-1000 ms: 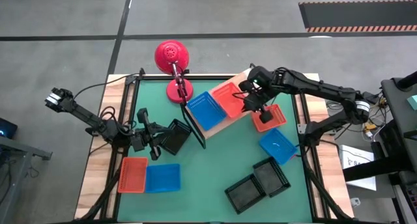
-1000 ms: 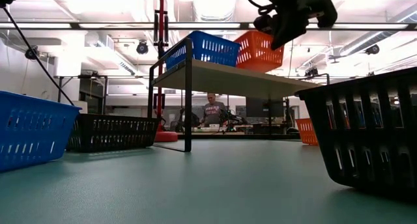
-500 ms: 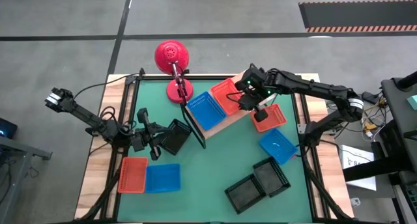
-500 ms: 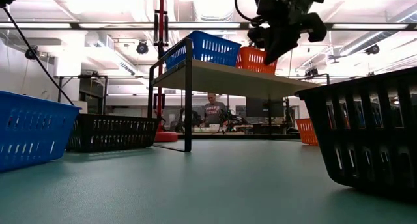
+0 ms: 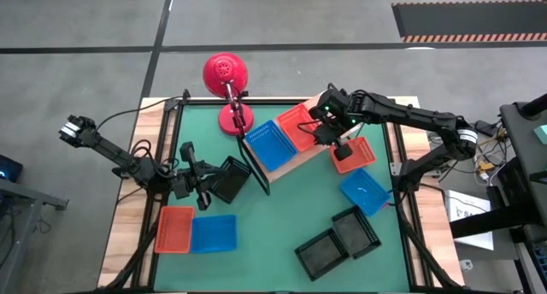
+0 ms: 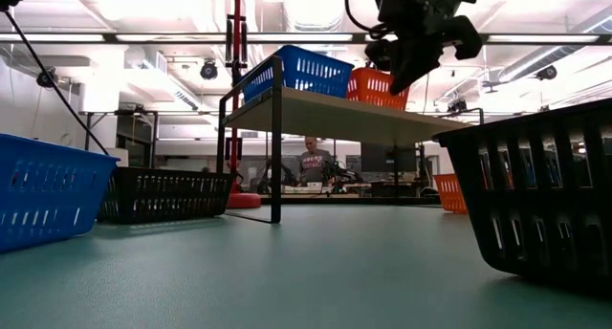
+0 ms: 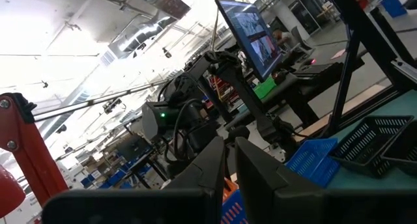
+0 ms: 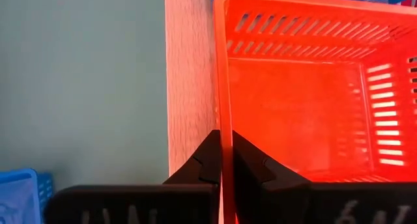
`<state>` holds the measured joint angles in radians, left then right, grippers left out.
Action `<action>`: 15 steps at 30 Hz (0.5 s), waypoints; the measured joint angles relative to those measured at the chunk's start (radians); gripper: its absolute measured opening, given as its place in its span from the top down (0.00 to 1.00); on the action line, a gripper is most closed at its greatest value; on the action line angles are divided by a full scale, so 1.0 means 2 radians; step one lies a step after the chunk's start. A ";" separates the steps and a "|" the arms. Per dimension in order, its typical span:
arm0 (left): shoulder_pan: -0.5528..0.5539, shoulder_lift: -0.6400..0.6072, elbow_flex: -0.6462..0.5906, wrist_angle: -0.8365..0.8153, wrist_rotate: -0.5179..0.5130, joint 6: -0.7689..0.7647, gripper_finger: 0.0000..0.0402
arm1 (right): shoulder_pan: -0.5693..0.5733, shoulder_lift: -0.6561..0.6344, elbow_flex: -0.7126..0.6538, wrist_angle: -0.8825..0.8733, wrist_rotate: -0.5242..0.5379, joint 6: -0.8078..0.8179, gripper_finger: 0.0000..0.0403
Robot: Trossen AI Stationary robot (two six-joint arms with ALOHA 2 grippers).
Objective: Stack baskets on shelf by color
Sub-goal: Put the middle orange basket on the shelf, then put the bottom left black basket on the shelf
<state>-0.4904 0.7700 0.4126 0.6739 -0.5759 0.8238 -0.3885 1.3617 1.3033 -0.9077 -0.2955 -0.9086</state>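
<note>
Right gripper (image 5: 325, 133) over the shelf (image 5: 318, 102), fingers (image 8: 251, 165) pinched on the side wall of a red-orange basket (image 8: 306, 87) that sits on the wooden board beside a blue basket (image 5: 271, 144) — both up on the shelf top, touching or nearly so. In the low view, same gripper (image 6: 406, 66) hanging just in front of that red-orange basket (image 6: 375, 85), above the board's edge.

Left gripper (image 5: 205, 185) high over the green mat (image 5: 282, 217), near a tilted black basket (image 5: 231, 179); fingers (image 7: 208, 168) pressed nearly together, nothing seen between them.

Elsewhere on the mat — a red-orange basket (image 5: 174, 229) touching a blue one (image 5: 213, 233) (near corner, left side), two black baskets (image 5: 340, 240) side by side, another blue (image 5: 365, 191) and another red-orange (image 5: 355, 155) just off the shelf's end. Red lamp (image 5: 226, 76) at the far edge.
</note>
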 joint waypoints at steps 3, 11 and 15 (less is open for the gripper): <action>0.000 0.000 0.000 0.000 0.000 0.000 0.95 | 0.000 0.000 0.000 0.000 0.000 0.013 0.97; 0.000 0.000 0.000 0.000 0.000 0.000 0.95 | 0.000 -0.001 0.000 -0.002 0.000 0.024 0.84; 0.000 0.000 0.000 0.000 0.000 0.000 0.95 | 0.000 -0.010 0.000 -0.002 0.000 0.039 0.77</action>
<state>-0.4904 0.7704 0.4122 0.6739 -0.5761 0.8242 -0.3889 1.3418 1.3033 -0.9108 -0.2947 -0.8306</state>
